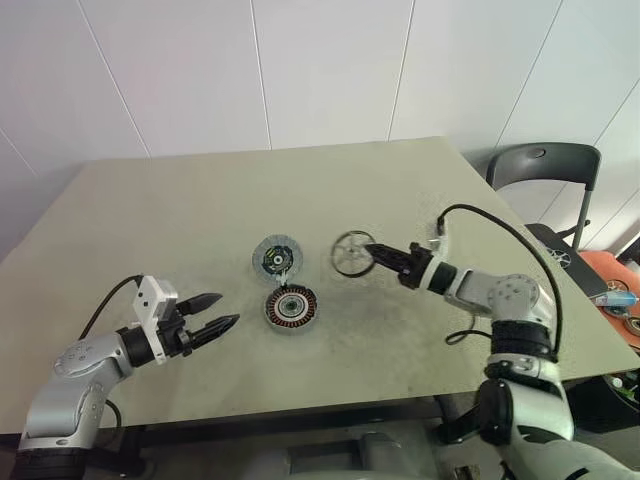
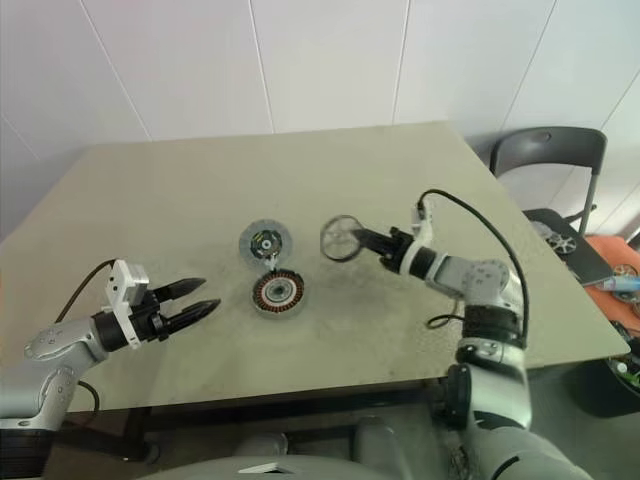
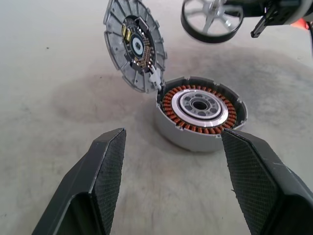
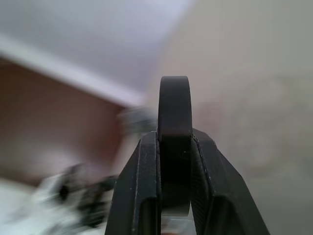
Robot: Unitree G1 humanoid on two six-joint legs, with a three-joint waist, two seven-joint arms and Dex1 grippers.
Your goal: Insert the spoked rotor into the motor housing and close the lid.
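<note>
The motor housing (image 1: pixel 291 307), a round grey cup with copper windings, sits near the table's middle (image 3: pixel 200 112). Its lid (image 1: pixel 276 258), a ribbed grey disc with a dark centre, lies open just beyond it and touches its rim (image 3: pixel 134 44). The spoked rotor (image 1: pixel 350 253) hangs in the air to the right of the lid, and my right gripper (image 1: pixel 374 254) is shut on its rim. In the right wrist view the dark rim (image 4: pixel 174 107) stands edge-on between the fingers (image 4: pixel 142 186). My left gripper (image 1: pixel 228 309) is open, left of the housing and aimed at it.
A dark chair (image 1: pixel 545 165) stands past the table's far right corner. Orange items and small parts (image 1: pixel 610 290) lie off the table's right edge. A black cable (image 1: pixel 500 225) loops over my right forearm. A darker smudge marks the tabletop (image 1: pixel 400 320) around the housing.
</note>
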